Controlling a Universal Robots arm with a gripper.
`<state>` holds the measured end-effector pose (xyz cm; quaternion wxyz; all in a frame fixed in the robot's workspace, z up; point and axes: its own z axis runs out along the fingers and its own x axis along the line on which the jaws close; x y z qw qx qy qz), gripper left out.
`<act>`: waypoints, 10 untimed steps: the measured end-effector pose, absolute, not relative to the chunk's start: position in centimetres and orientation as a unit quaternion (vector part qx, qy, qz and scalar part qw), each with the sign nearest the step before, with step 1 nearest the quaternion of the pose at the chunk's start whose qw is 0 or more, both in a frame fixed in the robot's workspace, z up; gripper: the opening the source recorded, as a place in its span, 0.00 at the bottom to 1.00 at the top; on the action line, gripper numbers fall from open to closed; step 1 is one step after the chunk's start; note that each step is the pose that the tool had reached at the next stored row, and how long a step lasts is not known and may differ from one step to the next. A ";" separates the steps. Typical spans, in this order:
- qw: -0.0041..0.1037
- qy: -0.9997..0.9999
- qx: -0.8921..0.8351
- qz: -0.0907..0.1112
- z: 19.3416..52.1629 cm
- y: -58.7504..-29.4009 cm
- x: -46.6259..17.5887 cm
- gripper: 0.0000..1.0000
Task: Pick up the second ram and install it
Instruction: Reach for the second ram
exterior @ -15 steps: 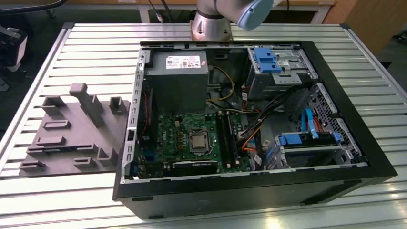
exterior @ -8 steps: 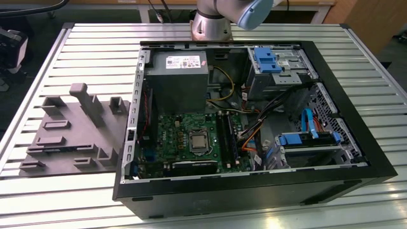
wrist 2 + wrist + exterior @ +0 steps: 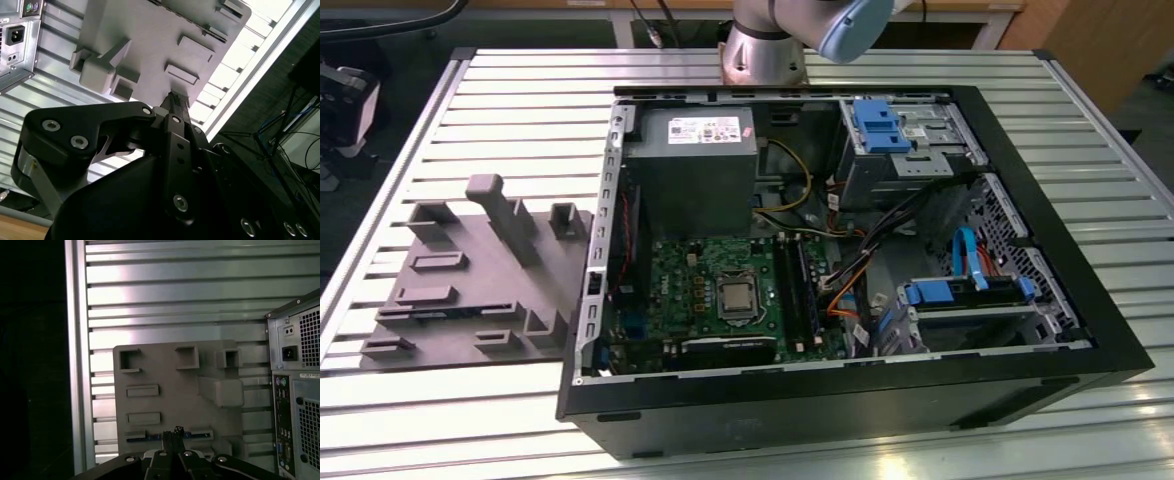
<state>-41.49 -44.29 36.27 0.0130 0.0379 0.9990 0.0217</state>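
The second ram (image 3: 150,438) appears as a thin dark, bluish strip lying in a long slot of the grey fixture (image 3: 165,405); my fingers hide its middle. In the exterior view the ram (image 3: 443,311) is a dark line on that grey fixture (image 3: 467,290), to the left of the computer case. My gripper (image 3: 172,434) hangs well above the ram with its fingers pressed together and nothing between them. In the second wrist view the shut gripper (image 3: 175,100) stands over the fixture (image 3: 150,40). Long black slots (image 3: 797,285) run along the green motherboard (image 3: 707,290).
The open computer case (image 3: 854,400) lies on the slatted metal table (image 3: 520,110), with a power supply (image 3: 691,160), cables and blue drive brackets (image 3: 881,125) inside. Its rear panel (image 3: 295,390) stands close beside the fixture. Raised posts (image 3: 500,205) stick up from the fixture.
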 end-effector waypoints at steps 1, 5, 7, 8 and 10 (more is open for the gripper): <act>0.013 0.999 0.038 0.022 36.2 -44.3 -41.5 0.11; 0.013 0.999 0.038 0.022 36.1 -44.4 -41.5 0.11; 0.013 0.999 0.038 0.022 36.1 -44.4 -41.5 0.11; 0.013 0.999 0.038 0.022 36.0 -44.4 -41.5 0.11; 0.013 0.999 0.038 0.022 36.0 -44.5 -41.5 0.11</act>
